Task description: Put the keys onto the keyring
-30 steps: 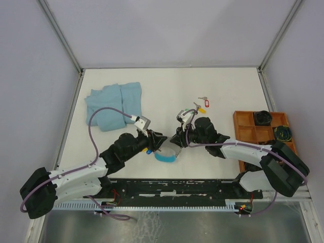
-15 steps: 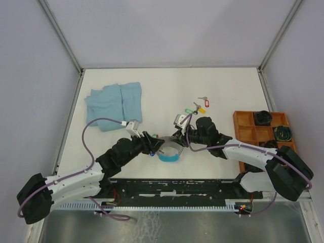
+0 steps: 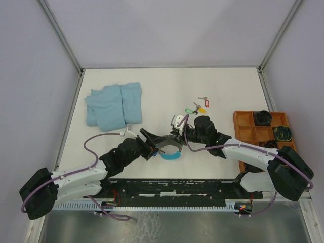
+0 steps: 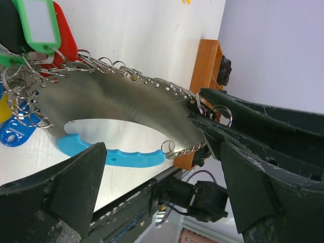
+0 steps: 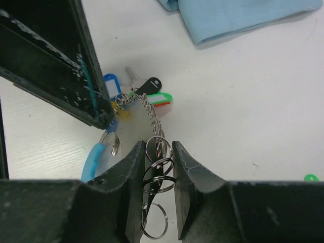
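The keyring (image 3: 169, 151) is a silver crescent plate with a blue grip (image 4: 112, 155) and a chain of small wire rings along its edge. My right gripper (image 5: 158, 147) is shut on several of those rings and holds that end of the keyring up. Green (image 4: 36, 24), red and blue tags (image 4: 12, 133) hang from the far end. My left gripper (image 4: 162, 197) is open, its fingers (image 4: 61, 187) wide on either side below the plate, touching nothing. Three loose keys lie beyond on the table: green tag (image 3: 189, 111), yellow tag (image 3: 201, 109), red tag (image 3: 206, 103).
A folded light-blue towel (image 3: 112, 105) lies at the back left. An orange compartment tray (image 3: 248, 132) holding dark coiled items stands at the right edge. Both arms meet near the table's front middle.
My left gripper has opened wide and let go of the tagged end of the keyring, moving down a little. The right gripper has kept its hold on the rings.
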You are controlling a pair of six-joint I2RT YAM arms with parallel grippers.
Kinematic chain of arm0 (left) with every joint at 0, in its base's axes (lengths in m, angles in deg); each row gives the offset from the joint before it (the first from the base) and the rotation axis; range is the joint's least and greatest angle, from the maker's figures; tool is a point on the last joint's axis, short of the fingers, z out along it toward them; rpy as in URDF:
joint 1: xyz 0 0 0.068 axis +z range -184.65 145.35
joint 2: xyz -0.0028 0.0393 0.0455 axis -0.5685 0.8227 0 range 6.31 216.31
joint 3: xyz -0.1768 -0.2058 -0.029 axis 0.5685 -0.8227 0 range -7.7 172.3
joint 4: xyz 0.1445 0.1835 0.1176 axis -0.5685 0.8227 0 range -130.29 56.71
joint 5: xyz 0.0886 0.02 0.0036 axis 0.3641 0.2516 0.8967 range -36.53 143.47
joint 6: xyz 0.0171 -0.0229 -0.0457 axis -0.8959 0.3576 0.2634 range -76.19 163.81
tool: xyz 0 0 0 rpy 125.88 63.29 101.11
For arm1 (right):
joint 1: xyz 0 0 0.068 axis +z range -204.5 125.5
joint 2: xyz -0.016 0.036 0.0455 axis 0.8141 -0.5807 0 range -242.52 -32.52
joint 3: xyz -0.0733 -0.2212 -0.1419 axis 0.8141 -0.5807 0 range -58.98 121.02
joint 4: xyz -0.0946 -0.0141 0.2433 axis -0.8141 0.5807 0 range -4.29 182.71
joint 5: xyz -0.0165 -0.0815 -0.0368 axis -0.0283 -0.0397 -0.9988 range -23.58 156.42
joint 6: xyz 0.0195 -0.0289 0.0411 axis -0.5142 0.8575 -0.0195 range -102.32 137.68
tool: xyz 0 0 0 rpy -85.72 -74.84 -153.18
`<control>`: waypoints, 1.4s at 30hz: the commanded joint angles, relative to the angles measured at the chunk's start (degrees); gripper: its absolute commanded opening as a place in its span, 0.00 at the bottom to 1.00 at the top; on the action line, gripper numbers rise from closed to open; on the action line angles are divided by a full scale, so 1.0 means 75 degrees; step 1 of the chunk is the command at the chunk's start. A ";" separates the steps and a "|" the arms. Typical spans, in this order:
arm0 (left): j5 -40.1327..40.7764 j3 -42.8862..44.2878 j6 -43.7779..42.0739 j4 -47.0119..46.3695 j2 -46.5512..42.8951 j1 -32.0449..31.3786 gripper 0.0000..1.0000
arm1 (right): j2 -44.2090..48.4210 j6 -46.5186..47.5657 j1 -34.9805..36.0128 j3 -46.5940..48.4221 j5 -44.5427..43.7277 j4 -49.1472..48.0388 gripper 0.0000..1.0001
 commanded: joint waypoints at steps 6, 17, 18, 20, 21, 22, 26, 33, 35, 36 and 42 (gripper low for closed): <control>-0.0166 0.0349 0.2508 -0.0930 0.1324 -0.0004 1.00 | 0.0564 0.0227 0.0195 0.0159 0.0059 -0.0685 0.01; 0.1010 -0.0097 0.3282 -0.1409 0.0817 0.0059 1.00 | 0.0975 0.0331 0.0482 -0.0083 0.0396 -0.0217 0.01; 0.1078 -0.0121 0.3287 -0.1328 0.0698 0.0058 1.00 | 0.0984 0.0323 0.0519 -0.0112 0.0382 -0.0216 0.01; 0.1120 -0.0104 0.3261 -0.1081 0.0527 0.0060 1.00 | 0.0980 0.0288 0.0599 -0.0153 0.0380 -0.0218 0.01; 0.1075 -0.0101 0.3258 -0.1012 0.0523 0.0058 1.00 | 0.0967 0.0279 0.0645 -0.0159 0.0395 -0.0211 0.01; 0.0992 -0.0104 0.3252 -0.1002 0.0536 0.0055 1.00 | 0.0946 0.0267 0.0695 -0.0164 0.0436 -0.0197 0.01; 0.0520 -0.0163 0.3263 -0.1243 0.0879 0.0056 0.98 | 0.0787 0.0236 0.0962 -0.0133 0.0566 -0.0089 0.01; 0.0147 -0.0458 0.3363 -0.1942 0.1298 0.0061 0.86 | 0.0663 0.0502 0.1410 -0.0005 0.0544 0.0593 0.01; 0.0193 -0.0509 0.3344 -0.1983 0.1248 0.0057 0.81 | 0.0669 0.0605 0.1464 0.0005 0.0547 0.0760 0.01; 0.0210 -0.0524 0.3325 -0.1979 0.1227 0.0061 0.79 | 0.0662 0.0666 0.1489 0.0032 0.0538 0.0862 0.01; 0.0232 -0.0479 0.3063 -0.2128 0.1387 0.0058 0.59 | 0.0516 0.0949 0.1592 0.0189 0.0547 0.1369 0.03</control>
